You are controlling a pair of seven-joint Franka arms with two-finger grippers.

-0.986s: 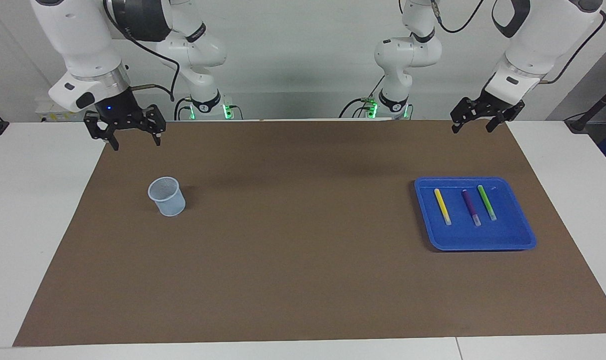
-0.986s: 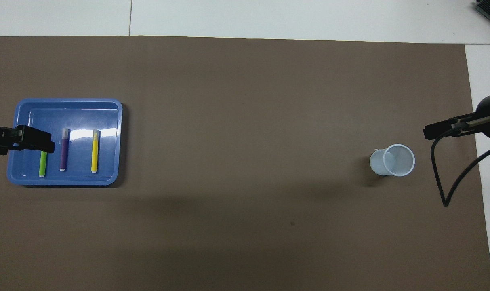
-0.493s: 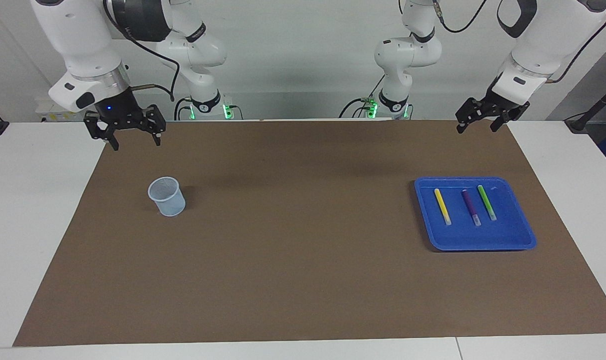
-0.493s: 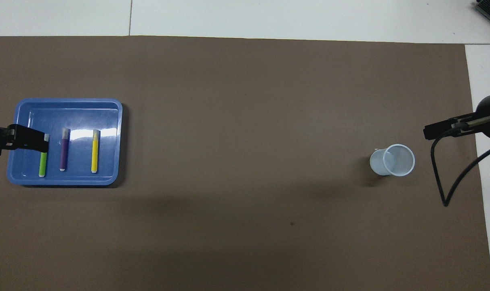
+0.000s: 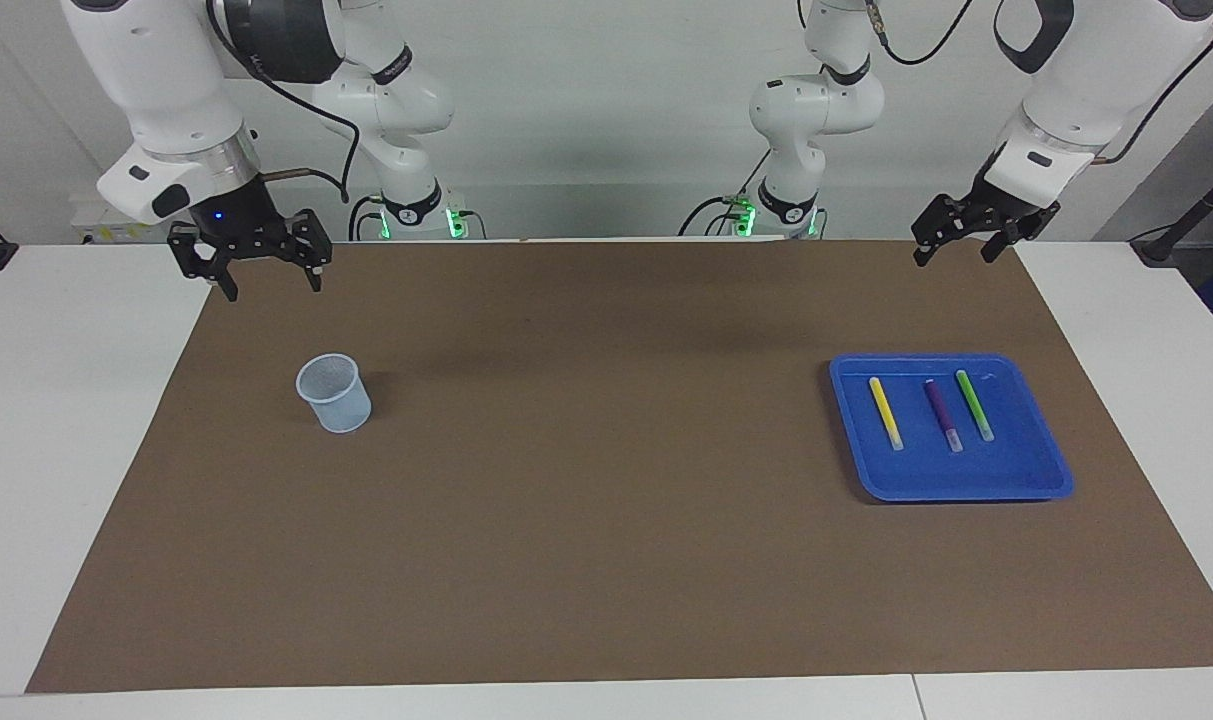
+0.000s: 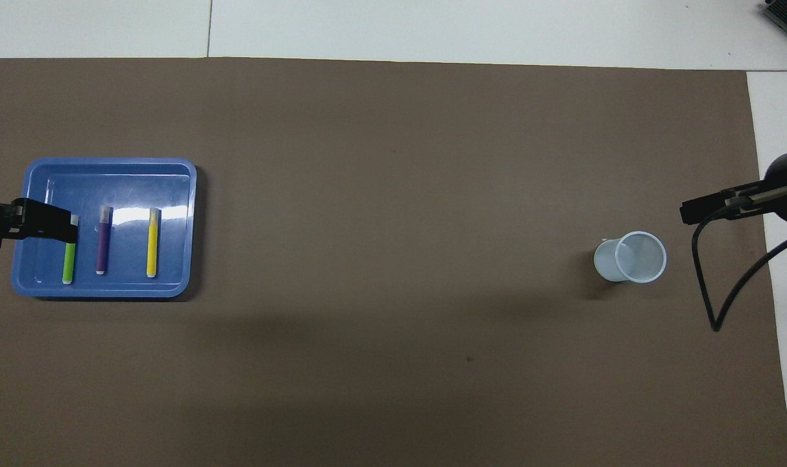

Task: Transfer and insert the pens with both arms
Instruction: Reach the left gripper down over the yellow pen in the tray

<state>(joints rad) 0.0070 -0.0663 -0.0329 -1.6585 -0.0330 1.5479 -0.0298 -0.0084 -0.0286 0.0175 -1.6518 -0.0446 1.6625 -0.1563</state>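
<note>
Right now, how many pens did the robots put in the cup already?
None yet. The yellow marker pen, purple marker pen and bright green marker pen all lie in the blue plastic tray, and the pale mesh cup looks empty. The left tool and right tool hang open, holding nothing. All three pens are left to do.

Yellow pen (image 5: 886, 412), purple pen (image 5: 943, 414), green pen (image 5: 974, 404) lie side by side in tray (image 5: 1026, 480).

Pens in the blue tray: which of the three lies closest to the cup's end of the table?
The yellow marker pen. In the blue plastic tray it lies outermost toward the pale cup; purple is middle, green last.
</note>
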